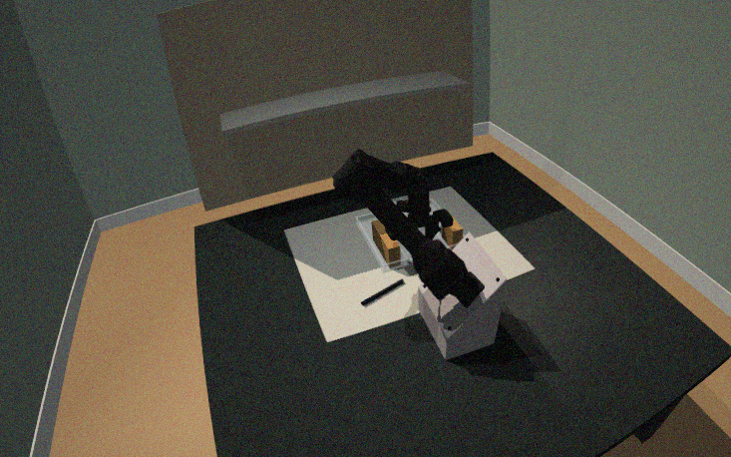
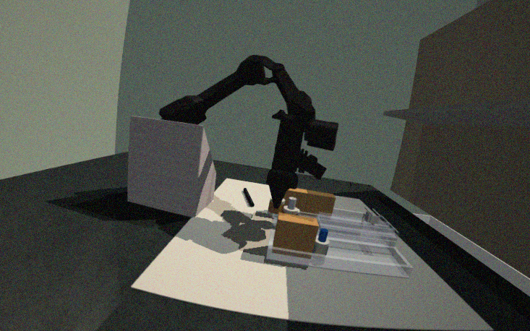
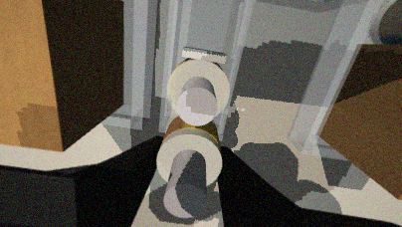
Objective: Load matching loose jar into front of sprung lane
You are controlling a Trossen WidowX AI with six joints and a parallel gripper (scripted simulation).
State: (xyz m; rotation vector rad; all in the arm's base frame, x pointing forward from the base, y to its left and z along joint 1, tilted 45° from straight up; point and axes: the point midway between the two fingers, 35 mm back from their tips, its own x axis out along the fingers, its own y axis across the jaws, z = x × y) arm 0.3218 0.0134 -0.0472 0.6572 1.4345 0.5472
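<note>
In the wrist view my gripper point(image 3: 191, 147) is shut on the loose jar point(image 3: 171, 151), which has a brown body, a cream shoulder, a grey cap and a gold band. It stands upright at the front mouth of the sprung lane point(image 3: 136, 60). The matching jar point(image 3: 199, 90) point(image 2: 291, 203) stands just behind it in the lane, touching or nearly touching it, with the pusher plate point(image 3: 204, 54) right behind that. In the exterior view the gripper point(image 2: 277, 200) points straight down at the lane's front end and partly hides the held jar. In the top view the arm covers both jars.
The clear lane rack point(image 2: 361, 241) lies on a pale mat point(image 2: 217, 271). Orange boxes point(image 2: 295, 232) point(image 2: 314, 200) point(image 1: 386, 241) point(image 1: 453, 231) flank the lane front. A blue-capped jar point(image 2: 322, 235) stands in a nearer lane. A black bar point(image 1: 382, 292) point(image 2: 248, 196) lies on the mat. The white arm pedestal point(image 1: 464, 323) point(image 2: 168, 164) stands nearby.
</note>
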